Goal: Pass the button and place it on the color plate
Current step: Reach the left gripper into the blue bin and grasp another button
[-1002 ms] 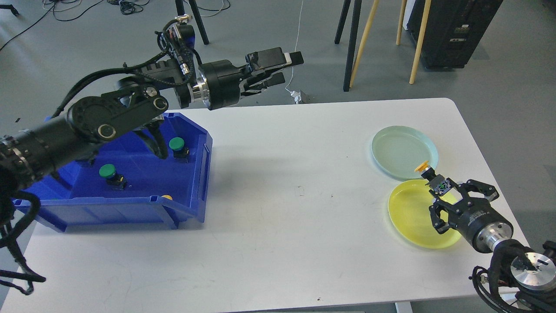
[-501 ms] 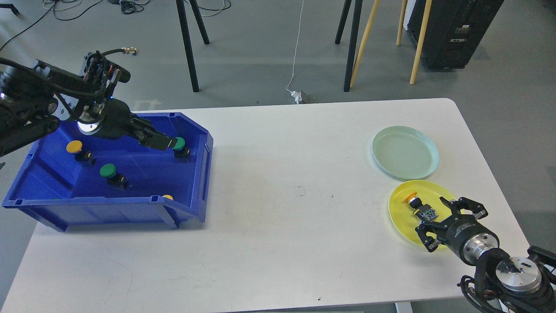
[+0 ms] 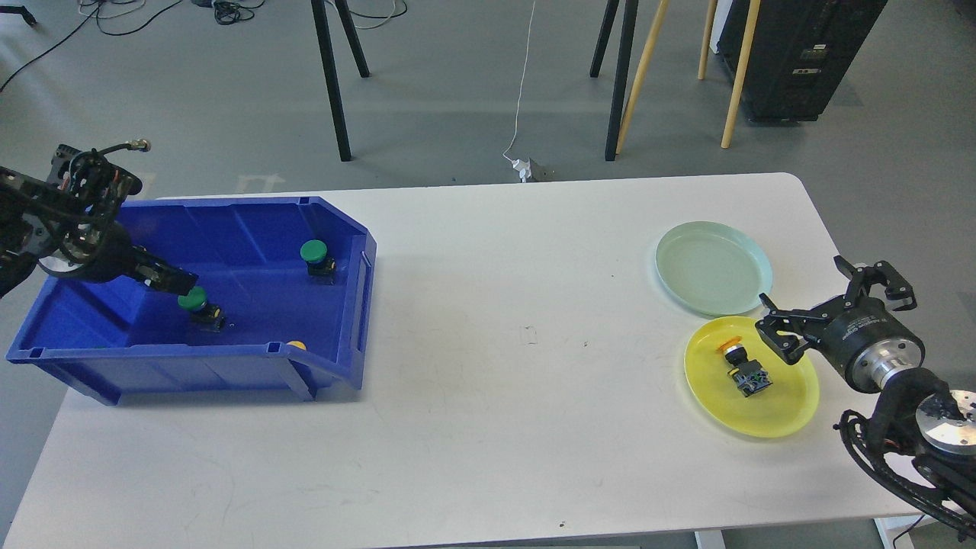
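Since half a second ago the left arm has swung lower and further toward nine o'clock inside the bin, and the right arm has drawn back toward three o'clock, off the yellow plate. On the white table (image 3: 488,396), the blue bin (image 3: 229,358) sits at nine o'clock and the two plates at three o'clock: the pale green plate (image 3: 713,267) bare, the yellow plate (image 3: 793,404) just below it toward six o'clock, carrying one orange-capped button (image 3: 741,366) lying on its side. That delivery looks finished, so the step in hand appears to be the next pick. The left gripper (image 3: 177,284) reaches into the bin with its tip right at the nearer green button (image 3: 200,305); its fingers are seen dark and end-on, so I cannot tell how wide they stand or whether they have closed on it. A second green button (image 3: 316,258) stands at the bin's three o'clock side, and a yellow cap (image 3: 296,346) peeks over the near wall. The right gripper (image 3: 835,297) hovers just off the yellow plate's three o'clock rim, fingers spread wide, holding nothing. Next, the left would need to settle around the green button, lift it clear of the bin wall, and carry it toward the middle for a handover.
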Motion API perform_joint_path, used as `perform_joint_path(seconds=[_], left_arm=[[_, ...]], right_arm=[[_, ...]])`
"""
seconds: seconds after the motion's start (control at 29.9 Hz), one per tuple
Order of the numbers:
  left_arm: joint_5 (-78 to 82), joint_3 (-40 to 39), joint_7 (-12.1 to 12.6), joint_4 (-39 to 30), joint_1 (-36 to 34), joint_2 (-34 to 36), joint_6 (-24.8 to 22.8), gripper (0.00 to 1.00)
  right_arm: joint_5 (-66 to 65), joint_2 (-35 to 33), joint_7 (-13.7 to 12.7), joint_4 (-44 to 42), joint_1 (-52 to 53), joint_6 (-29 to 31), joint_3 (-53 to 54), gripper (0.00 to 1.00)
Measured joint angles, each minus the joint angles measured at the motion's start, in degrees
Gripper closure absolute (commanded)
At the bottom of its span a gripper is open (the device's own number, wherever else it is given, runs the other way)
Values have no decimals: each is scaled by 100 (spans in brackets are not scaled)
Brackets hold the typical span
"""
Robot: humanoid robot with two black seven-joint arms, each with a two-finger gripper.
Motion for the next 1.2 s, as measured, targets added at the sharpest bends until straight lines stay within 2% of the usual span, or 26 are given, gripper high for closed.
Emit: perform_joint_path(seconds=[0.7,1.04,1.2], left_arm=[[-122,-87,0,4,351,-266,11,6],[-280,-83,0,348,467,-500,25,8],[-435,-82,0,496,529,-580,184,10]], right_arm=[[-21,16,-5,-14,-114,0,-130,0],[-22,21,-4,-14,-167,0,-134,0],[-21,20,-4,-12,-216,4,-134,0]])
